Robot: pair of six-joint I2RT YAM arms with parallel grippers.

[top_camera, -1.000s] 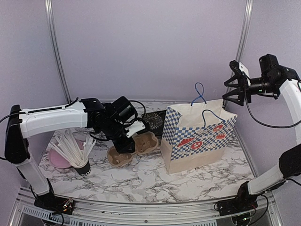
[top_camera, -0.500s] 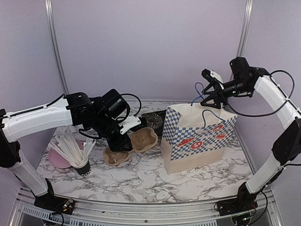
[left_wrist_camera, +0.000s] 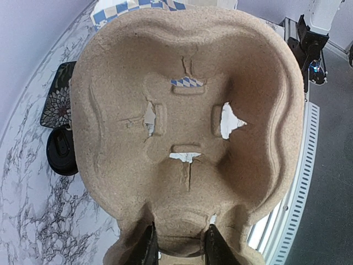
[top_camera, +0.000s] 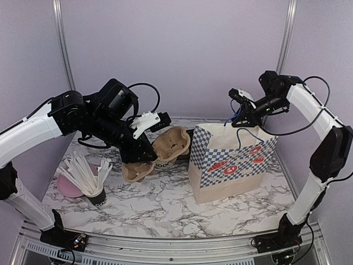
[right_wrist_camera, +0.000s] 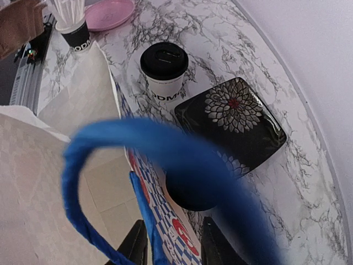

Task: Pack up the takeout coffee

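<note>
One takeout coffee [right_wrist_camera: 164,72], a white cup with dark lettering and a black lid, stands on the table left of the bag. Only the black lid of a second takeout coffee [right_wrist_camera: 190,193] shows, tight against the bag's wall. In the top view one cup [top_camera: 160,164] peeks out under the raised brown cup tray [top_camera: 172,142]. My left gripper [left_wrist_camera: 179,245] is shut on the tray's [left_wrist_camera: 187,83] middle ridge and holds it tilted above the table. My right gripper [right_wrist_camera: 174,243] straddles the bag's blue handle [right_wrist_camera: 165,149]; its fingers stand a little apart.
The checkered paper bag [top_camera: 231,160] stands open at the right. A black floral plate [right_wrist_camera: 238,118] lies behind the cups. A black cup of white sticks [top_camera: 91,179] and a pink plate [top_camera: 69,186] sit at the left front.
My left arm has lifted the tray off the table and tipped it toward the bag. My right gripper has come in to the bag's handle and its jaws have narrowed.
</note>
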